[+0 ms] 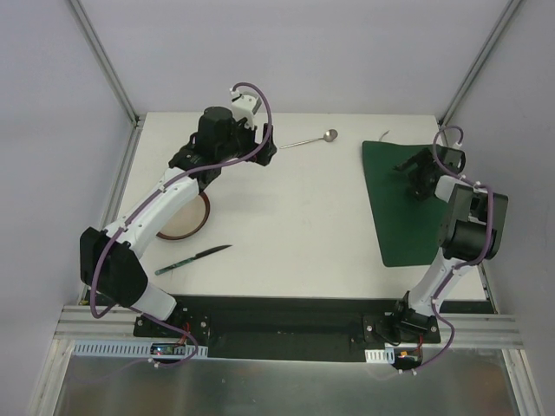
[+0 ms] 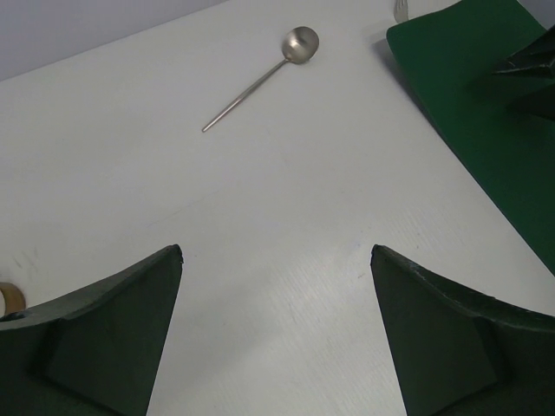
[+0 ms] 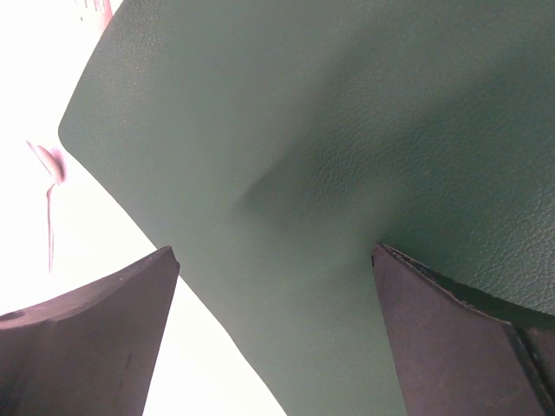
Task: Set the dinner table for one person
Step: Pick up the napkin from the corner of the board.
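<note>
A: How do the 2 grippers stand?
B: Both are spread wide, with nothing between the fingers. The left gripper [image 2: 276,251] hovers over bare white top just left of the middle. The right gripper [image 3: 276,251] hangs low over the green placemat [image 1: 401,221] on the right.
A: And around them?
B: A spoon [image 2: 260,82] lies just right of the left gripper, bowl end toward the placemat. A brown-rimmed plate [image 1: 191,218] sits partly under the left arm, with a knife [image 1: 195,258] nearer. All of it rests on the dinner table [image 1: 295,225], which spreads out beyond the arm bases.
</note>
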{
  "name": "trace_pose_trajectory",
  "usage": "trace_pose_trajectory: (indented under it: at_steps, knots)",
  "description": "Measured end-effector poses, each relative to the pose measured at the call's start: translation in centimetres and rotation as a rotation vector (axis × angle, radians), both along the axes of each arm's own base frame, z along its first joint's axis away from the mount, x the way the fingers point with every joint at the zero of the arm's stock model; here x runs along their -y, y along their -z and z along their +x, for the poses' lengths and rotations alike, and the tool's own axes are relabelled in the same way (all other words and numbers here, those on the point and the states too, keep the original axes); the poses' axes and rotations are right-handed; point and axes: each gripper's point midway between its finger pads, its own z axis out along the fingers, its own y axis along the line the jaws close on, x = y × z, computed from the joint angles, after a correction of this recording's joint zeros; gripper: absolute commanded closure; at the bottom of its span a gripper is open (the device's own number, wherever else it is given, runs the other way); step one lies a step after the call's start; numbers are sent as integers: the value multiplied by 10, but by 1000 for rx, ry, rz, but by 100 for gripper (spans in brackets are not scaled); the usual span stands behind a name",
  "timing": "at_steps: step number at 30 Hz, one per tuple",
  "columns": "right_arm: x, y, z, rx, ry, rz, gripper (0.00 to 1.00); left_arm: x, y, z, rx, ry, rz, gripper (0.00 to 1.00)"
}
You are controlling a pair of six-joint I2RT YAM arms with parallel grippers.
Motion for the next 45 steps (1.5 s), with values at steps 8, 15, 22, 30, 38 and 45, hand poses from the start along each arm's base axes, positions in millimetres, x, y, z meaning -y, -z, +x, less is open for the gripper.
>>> trace_pose_trajectory:
  at_steps: [8,15,22,30,38,45]
  knots:
    - [-31,2,9,-37,-31,-43,4,-12,-9,8,45,-48,54,10]
    - [-82,6,6,-128,-145,-105,4,-13,-17,10,63,-57,51,10]
    - [-111,7,3,-153,-258,-140,4,-11,-23,11,70,-54,37,10]
    - [-68,-4,-12,-187,-218,-101,4,-10,-23,10,68,-52,33,10]
    - [-23,-72,-48,-73,-116,-142,4,2,-8,22,32,-23,39,9]
    - [-20,-78,-111,-47,-51,-144,4,27,50,36,-107,63,70,10]
